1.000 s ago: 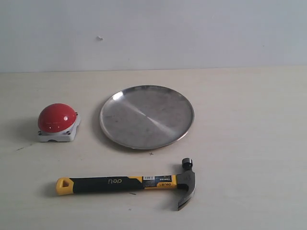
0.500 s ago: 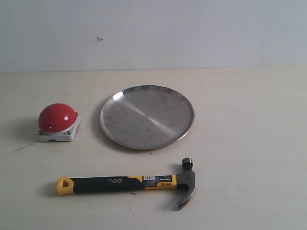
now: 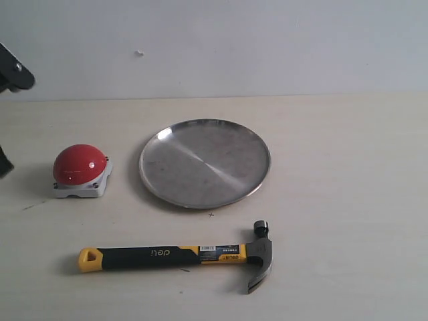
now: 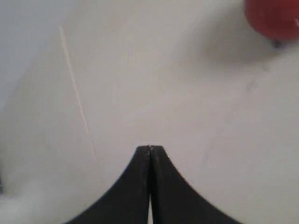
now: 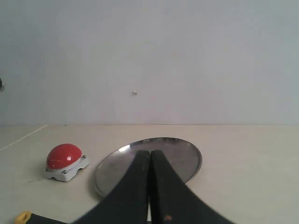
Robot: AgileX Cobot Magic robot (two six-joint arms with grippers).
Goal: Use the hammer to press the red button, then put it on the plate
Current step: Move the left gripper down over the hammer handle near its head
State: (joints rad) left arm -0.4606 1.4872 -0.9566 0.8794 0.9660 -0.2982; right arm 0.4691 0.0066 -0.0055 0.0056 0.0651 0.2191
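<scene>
Pale table [image 3: 348, 200] — plain white wall [image 3: 267, 47] behind; left gripper [image 4: 149, 148], right gripper [image 5: 150, 151] both pressed together.

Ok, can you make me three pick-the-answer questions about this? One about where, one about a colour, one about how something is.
1. Where is the hammer compared with the plate?
A) on it
B) on the table, nearer the camera, apart from it
C) under it
2. What colour are the hammer handle's ends?
A) green
B) yellow
C) blue
3. How is the left pincer?
A) wide open
B) gripping the hammer
C) shut, holding nothing
Answers: 1 B, bare table shows between them. 2 B, both ends are yellow. 3 C, its fingers meet with nothing between.
</scene>
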